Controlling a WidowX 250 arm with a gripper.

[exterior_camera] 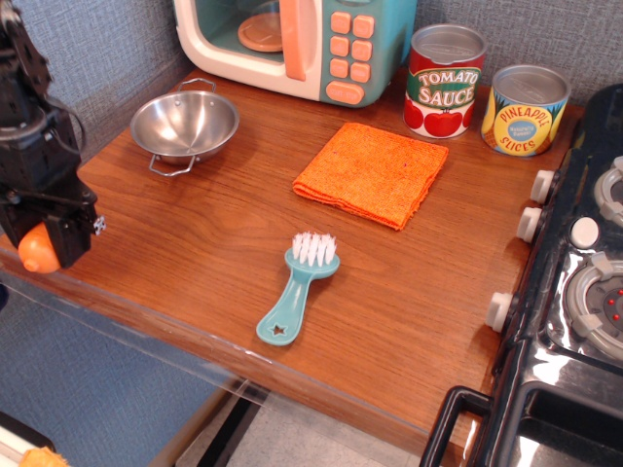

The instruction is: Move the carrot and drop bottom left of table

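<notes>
My black gripper [47, 243] hangs over the front left corner of the brown wood-grain table [204, 243]. It is shut on the small orange carrot [37, 251], which pokes out at the lower left of the fingers. The carrot is at about the table's left edge; whether it touches the wood I cannot tell. Most of the carrot's right side is hidden by the gripper.
A steel bowl [185, 123] stands at the back left. A teal brush [295, 290] lies near the front middle, an orange cloth [372, 172] behind it. A toy microwave [297, 44], two cans [444, 80] and a black stove [574, 282] line the back and right.
</notes>
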